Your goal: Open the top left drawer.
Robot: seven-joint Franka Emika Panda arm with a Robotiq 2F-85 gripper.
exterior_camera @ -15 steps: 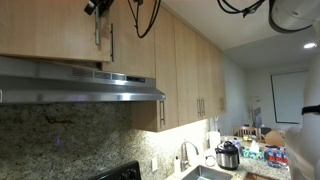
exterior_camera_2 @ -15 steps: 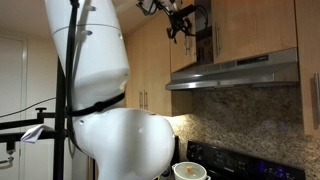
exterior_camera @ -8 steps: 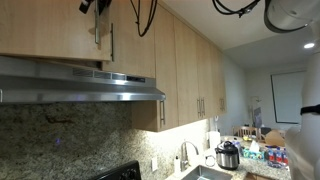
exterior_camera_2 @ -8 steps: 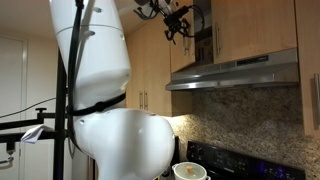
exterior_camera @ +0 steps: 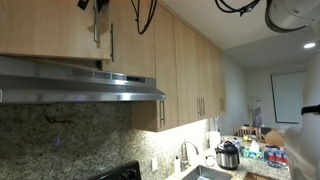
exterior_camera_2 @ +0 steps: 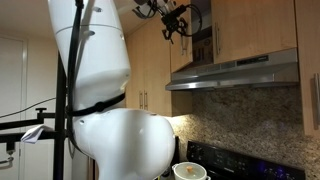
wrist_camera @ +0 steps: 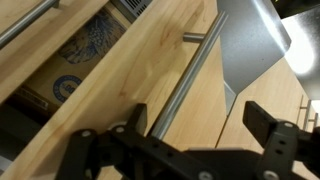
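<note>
Above the range hood (exterior_camera: 85,88): the top left cupboard (exterior_camera: 50,28), a flat light-wood door, slim silver bar handle (wrist_camera: 185,85).
Gripper (wrist_camera: 195,128): fingers (wrist_camera: 135,122) spread wide, straddling the handle, gripping nothing.

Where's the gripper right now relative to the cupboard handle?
In the wrist view, the gripper straddles the silver bar handle of the top left cupboard, above the range hood.
</note>
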